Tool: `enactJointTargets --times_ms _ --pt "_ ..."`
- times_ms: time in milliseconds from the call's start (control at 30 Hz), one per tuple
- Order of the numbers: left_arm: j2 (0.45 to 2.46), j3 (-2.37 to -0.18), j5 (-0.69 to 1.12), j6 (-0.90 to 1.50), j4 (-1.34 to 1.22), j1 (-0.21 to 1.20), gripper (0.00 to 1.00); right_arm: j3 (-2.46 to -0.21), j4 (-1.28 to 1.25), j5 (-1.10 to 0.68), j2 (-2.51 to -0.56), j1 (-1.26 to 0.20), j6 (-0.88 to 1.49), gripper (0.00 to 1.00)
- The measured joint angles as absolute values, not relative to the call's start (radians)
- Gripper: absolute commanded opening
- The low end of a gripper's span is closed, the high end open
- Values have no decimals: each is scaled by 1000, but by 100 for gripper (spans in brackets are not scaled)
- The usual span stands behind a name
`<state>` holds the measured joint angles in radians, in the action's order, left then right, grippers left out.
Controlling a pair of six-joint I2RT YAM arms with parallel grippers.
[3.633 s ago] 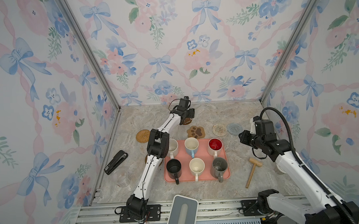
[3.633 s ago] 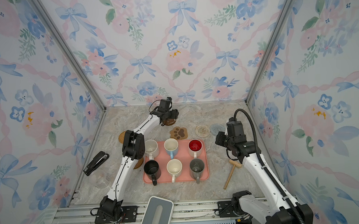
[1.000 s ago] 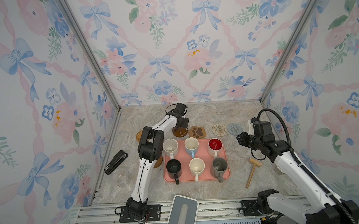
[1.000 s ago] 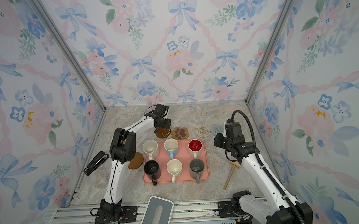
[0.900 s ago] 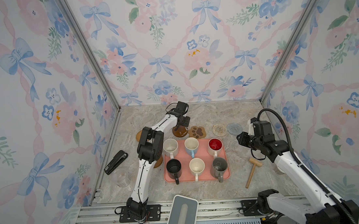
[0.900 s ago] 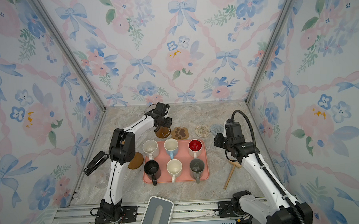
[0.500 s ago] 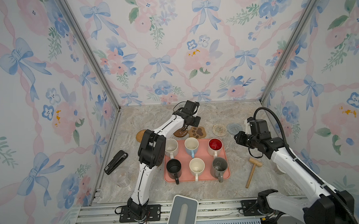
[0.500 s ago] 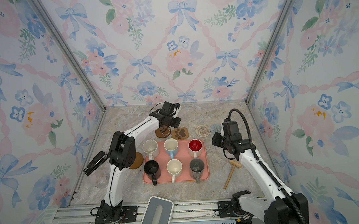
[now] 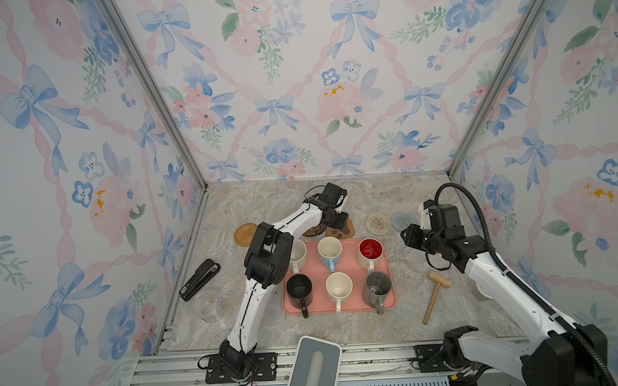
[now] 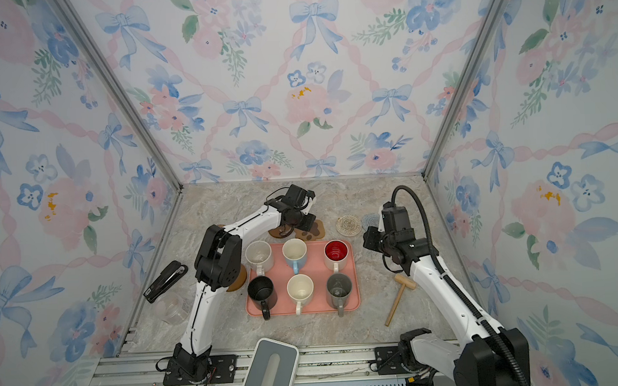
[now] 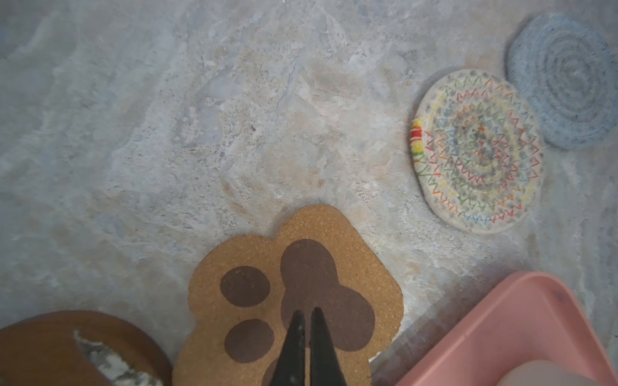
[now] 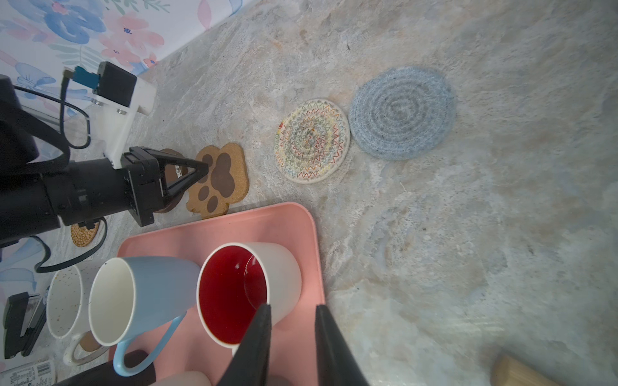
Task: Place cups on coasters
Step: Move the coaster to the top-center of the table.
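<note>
Marble-look bench point(image 9: 264, 203), floral walls. No cup is placed yet: all 6 mugs point(image 9: 338, 285) stand on 1 pink tray point(image 9: 391, 298), and 6 coasters point(image 9: 378, 223) lie bare around it. My left pincer point(image 11: 307, 312), pressed together and empty, points at the paw-print coaster point(image 11: 361, 267). My right pincer point(image 12: 292, 305), spread, hovers by the red-lined mug point(image 12: 284, 267). Next, I judge, it must straddle that rim.

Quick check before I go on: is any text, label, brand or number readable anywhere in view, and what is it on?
Nothing can be read in these pictures.
Barcode label on the clear container: the print is too small and blurred to read.
Small pale sticker at the end of the black stapler: too small to read.
Nothing else shows lettering.
</note>
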<state>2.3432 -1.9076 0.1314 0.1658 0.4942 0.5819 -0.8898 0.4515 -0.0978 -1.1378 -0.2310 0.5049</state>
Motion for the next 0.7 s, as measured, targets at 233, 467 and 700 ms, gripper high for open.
enactJointTargets --times_ms 233,467,700 --pt "2371 -1928 156 188 499 583 0 -890 450 -98 -1139 -231 505 27" --pt "2391 -1947 171 201 496 593 0 -890 444 -98 -1150 -231 505 27" --pt "2419 -1987 178 235 496 596 0 -890 442 -98 -1151 -231 505 27"
